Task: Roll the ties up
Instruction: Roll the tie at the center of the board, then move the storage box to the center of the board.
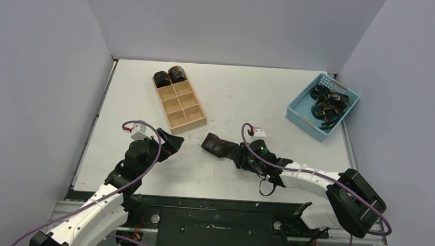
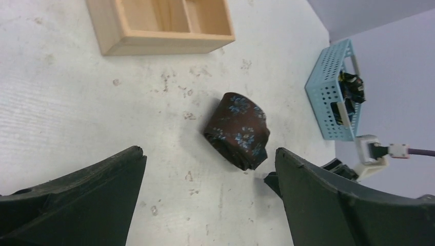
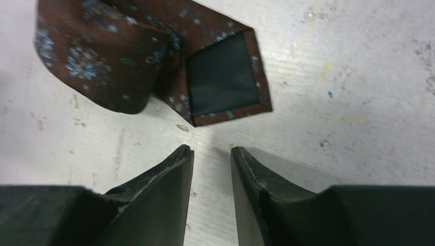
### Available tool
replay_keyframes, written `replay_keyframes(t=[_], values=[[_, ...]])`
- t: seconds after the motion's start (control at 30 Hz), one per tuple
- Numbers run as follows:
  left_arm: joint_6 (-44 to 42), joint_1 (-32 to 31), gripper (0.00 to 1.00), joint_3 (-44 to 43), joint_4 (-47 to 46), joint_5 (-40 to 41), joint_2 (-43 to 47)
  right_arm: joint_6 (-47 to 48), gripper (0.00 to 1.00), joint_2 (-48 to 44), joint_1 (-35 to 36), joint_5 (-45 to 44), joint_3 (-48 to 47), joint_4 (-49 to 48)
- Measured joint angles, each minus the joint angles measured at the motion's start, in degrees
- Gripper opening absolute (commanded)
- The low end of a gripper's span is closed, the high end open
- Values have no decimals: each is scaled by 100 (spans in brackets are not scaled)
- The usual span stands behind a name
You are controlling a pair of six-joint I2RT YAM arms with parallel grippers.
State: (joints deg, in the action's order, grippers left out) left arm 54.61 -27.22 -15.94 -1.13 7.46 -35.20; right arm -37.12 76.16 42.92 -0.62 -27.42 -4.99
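Note:
A rolled tie (image 1: 216, 145), a dark brown coil with small blue flowers, lies on the table between my grippers. In the right wrist view the coil (image 3: 102, 56) has its loose end (image 3: 223, 77) lying flat beside it, with the dark lining facing up. My right gripper (image 3: 210, 150) sits just short of that end, its jaws a little apart and empty; it also shows in the top view (image 1: 238, 154). My left gripper (image 2: 208, 152) is wide open and empty, left of the coil (image 2: 237, 130); it also shows in the top view (image 1: 172, 143). Two more coils (image 1: 169, 76) fill the tray's far compartments.
The tan wooden tray (image 1: 188, 116) stands behind the left gripper, and its near corner shows in the left wrist view (image 2: 164, 43). A light blue basket (image 1: 301, 113) holding several loose ties (image 1: 329, 102) sits at the far right, also seen in the left wrist view (image 2: 328, 97).

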Motion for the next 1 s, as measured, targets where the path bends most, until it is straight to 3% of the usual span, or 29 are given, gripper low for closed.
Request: replay_keyframes(t=[0.37,0.7,1.0], values=[[155,133,96,20,289,90,-284,28,29,662,-197,-31,-289,-385],[380,155,96,149,-157,90,-437,114,29,1370,-649,2,-890,-529],[396,144,97,39,-1056,-704,-1768,142,44,1255,-839,175,-1016,-310]])
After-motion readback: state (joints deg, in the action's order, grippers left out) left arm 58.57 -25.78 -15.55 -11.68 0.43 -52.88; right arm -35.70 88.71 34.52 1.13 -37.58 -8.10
